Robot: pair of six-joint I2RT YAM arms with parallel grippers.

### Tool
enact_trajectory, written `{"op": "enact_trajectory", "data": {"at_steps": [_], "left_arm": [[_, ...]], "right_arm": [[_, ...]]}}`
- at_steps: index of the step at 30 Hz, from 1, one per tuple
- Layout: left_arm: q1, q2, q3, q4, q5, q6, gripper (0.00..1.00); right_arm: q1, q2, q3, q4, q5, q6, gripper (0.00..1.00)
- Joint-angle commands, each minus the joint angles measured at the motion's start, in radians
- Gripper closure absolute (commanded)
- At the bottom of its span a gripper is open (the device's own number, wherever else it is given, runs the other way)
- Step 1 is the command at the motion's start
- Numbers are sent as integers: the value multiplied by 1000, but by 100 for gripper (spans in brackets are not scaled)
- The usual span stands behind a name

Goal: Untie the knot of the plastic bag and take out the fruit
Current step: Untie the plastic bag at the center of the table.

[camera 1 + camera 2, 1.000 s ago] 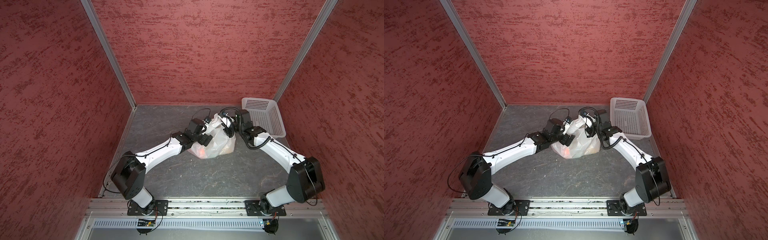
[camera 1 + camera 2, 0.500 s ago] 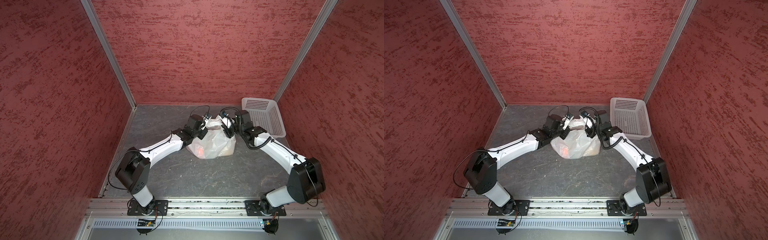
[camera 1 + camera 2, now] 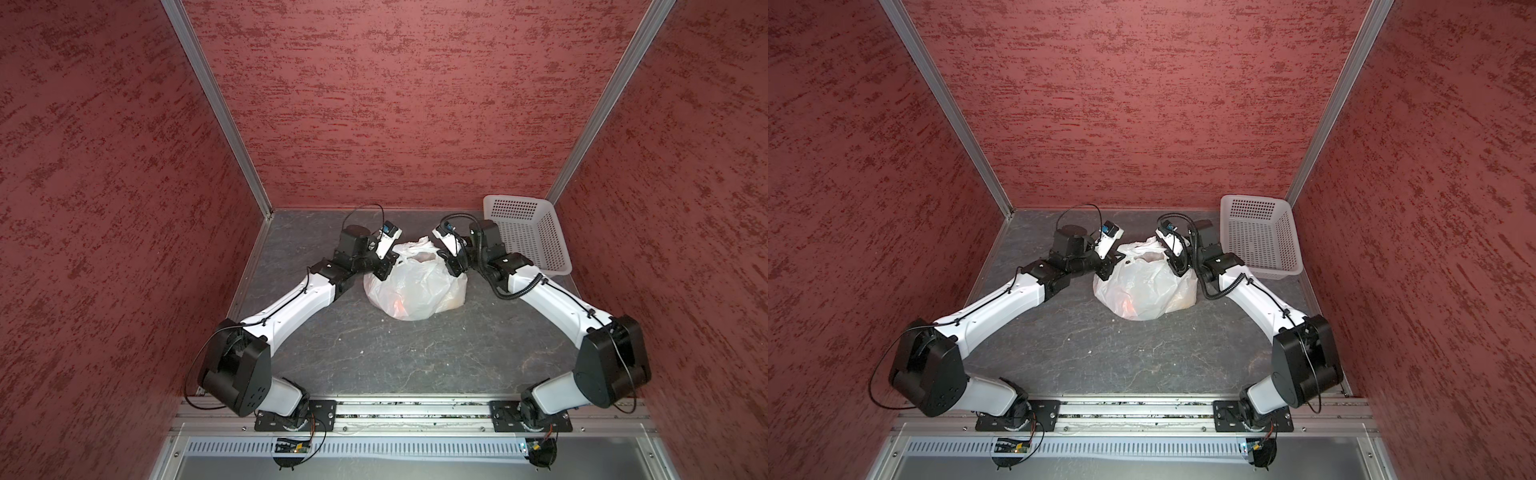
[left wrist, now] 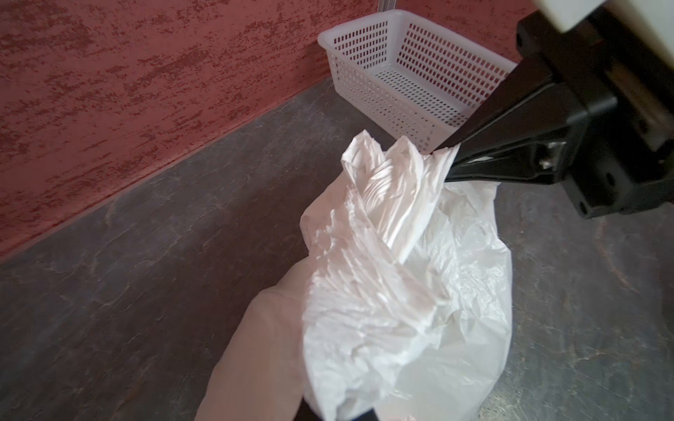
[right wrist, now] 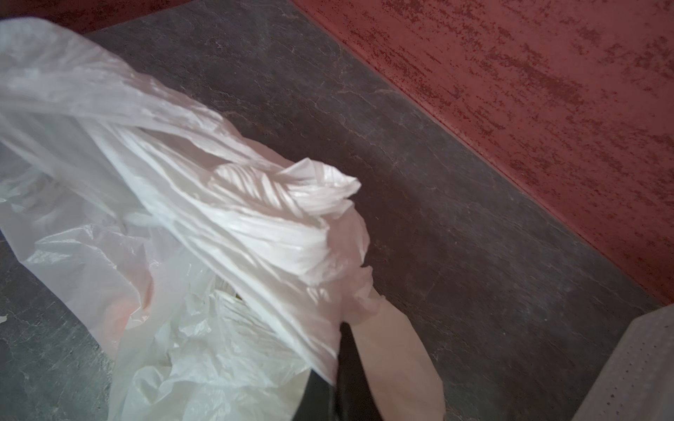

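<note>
While resting on the grey table (image 3: pixel 415 357), midway between both arms: plastic bag (image 3: pixel 415 286), thin, translucent, belly slumped nearside. Fruit (image 3: pixel 398 305) inside, showing only as an orange-red glow through the film (pieces not countable). Left gripper (image 3: pixel 384 270) pinched shut on film at one upper flank; right gripper (image 3: pixel 453 266) likewise closed on film at the opposite flank. Knot (image 4: pixel 379 233) between them, a twisted pleated bunch, possibly slackened; cannot tell from either wrist view. Risks: pulling apart along the twist likely to cinch rather than free it; thin film liable to stretch or tear at the pinch points; bites taken on bag wall instead of handle strip likely to lift the whole load and roll fruit out. Farthest, by the back right corner: white perforated basket (image 3: pixel 515 208), just beside the right arm, liable to be nudged on a wide outward pull.
</note>
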Motion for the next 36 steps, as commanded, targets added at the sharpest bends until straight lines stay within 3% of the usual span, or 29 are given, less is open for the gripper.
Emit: {"op": "enact_trajectory", "data": {"at_steps": [1,10,15,20,21,24,28,32,36], "left_arm": [[95,-46,-30,-55,70,-62,100],[198,-41,-103,27,292,-185,100],[201,-15,-93,18,377,-191,98],[196,-9,-89,19,390,-200,98],[193,-13,-87,16,392,-199,98],[162,-24,-60,-16,388,-173,98],[125,-34,-20,-36,387,-151,98],[100,-50,5,-18,391,-146,98],[98,-57,17,10,402,-149,98]], "right_arm": [[-111,-13,-4,-75,134,61,100],[-178,7,-5,-118,216,173,100],[-186,-12,-20,-124,210,202,100],[-192,-11,-20,-150,211,228,100],[-193,-17,-17,-156,191,225,97],[-193,-83,-6,-170,111,208,63],[-183,-181,40,-205,26,171,34],[-124,-179,128,-253,-3,112,16],[-53,-83,196,-269,8,39,6]]}}
